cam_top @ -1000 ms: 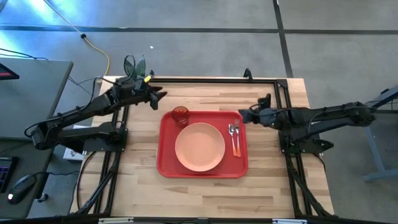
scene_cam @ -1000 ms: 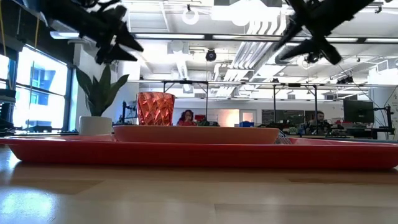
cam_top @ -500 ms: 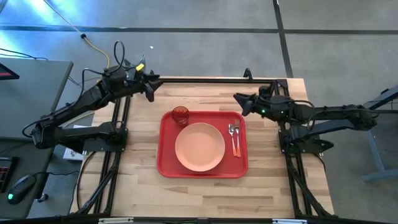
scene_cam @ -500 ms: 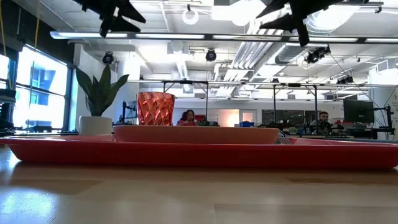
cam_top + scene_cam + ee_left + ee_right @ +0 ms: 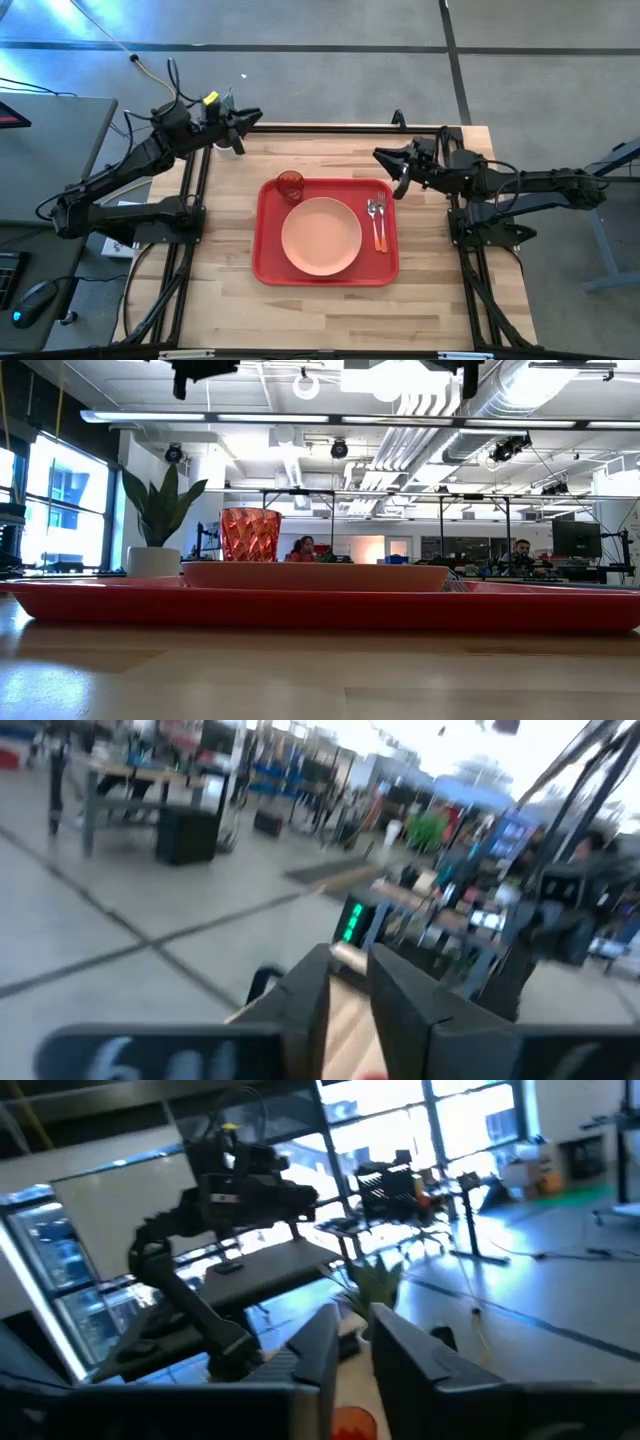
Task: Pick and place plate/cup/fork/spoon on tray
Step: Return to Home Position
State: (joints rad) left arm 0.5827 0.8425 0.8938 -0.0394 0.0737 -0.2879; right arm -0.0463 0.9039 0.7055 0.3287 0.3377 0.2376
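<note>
The left gripper [image 5: 248,117], clenched and empty, hovers off the table's far-left corner. The one large red plastic tray [image 5: 268,262] carries everything: one translucent red-orange cup [image 5: 290,185], one round salmon-pink plate [image 5: 321,236], one orange-handled fork [image 5: 373,212] and spoon [image 5: 381,222], so loading looks finished. The right gripper [image 5: 384,158], likewise clenched and empty, hangs beyond the tray's far-right corner.

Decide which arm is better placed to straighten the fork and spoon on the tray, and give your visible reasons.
Right. The right gripper hovers just beyond the tray's far right corner, close to the fork and spoon. The left gripper is raised at the table's far left corner, farther off.
</note>
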